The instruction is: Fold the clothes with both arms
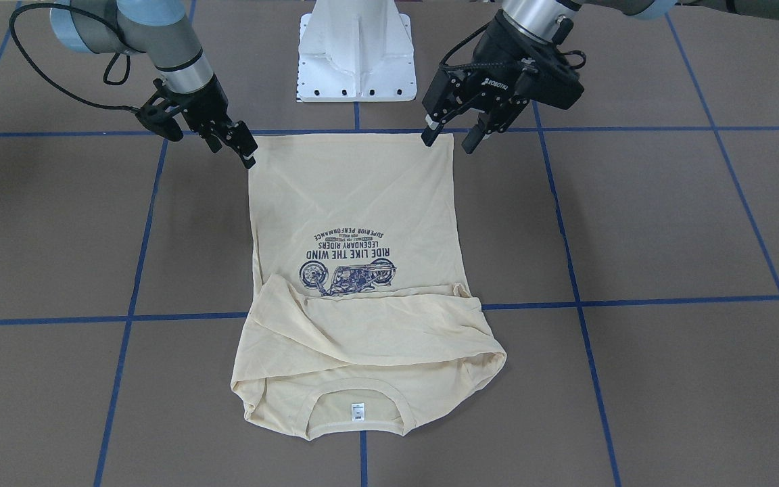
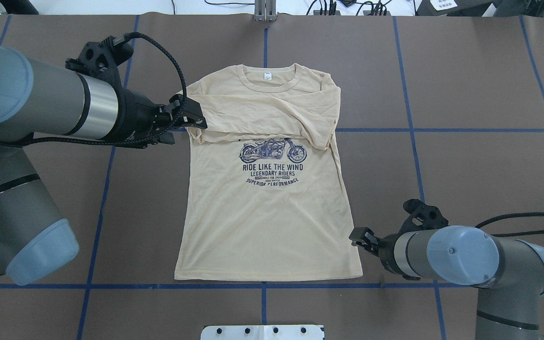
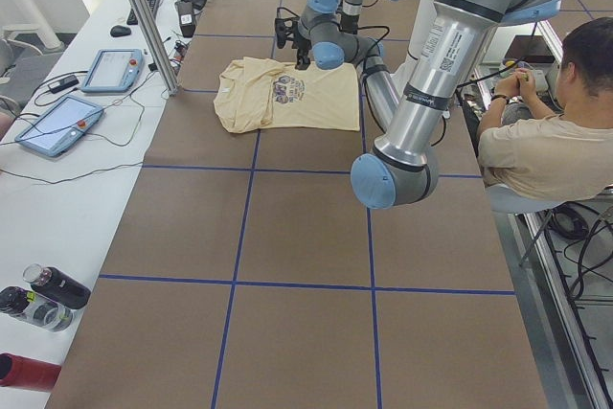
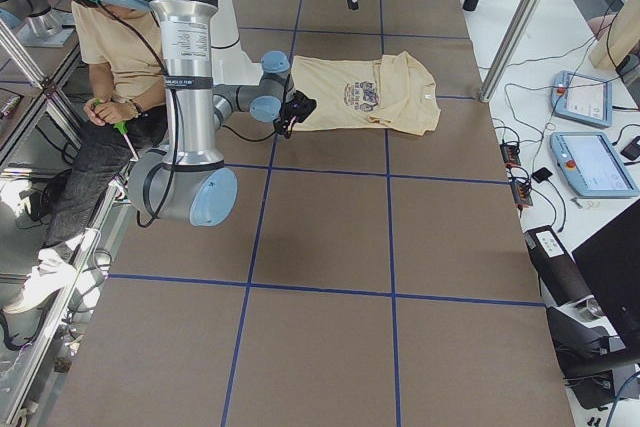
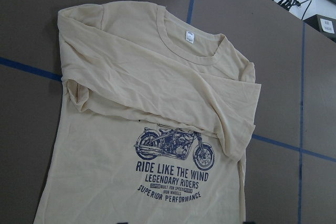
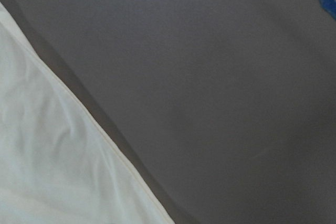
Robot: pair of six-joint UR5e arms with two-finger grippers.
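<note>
T-shirt (image 2: 267, 222) flat on table (image 2: 465, 165) w/ sleeves folded across chest; left gripper (image 1: 449, 143) hovers released above it; right gripper (image 1: 232, 154), fingers parted, nr hem corner.

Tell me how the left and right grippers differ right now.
The left gripper hangs high, its camera taking in the top half of the shirt; the right gripper sits low by the hem corner. The left gripper's jaws stand open; the right gripper's are unclear. Both are black.

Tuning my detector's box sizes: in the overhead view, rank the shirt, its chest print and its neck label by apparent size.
1. Shirt
2. Chest print
3. Neck label
All lie flat on one table, so nearness hardly matters.
</note>
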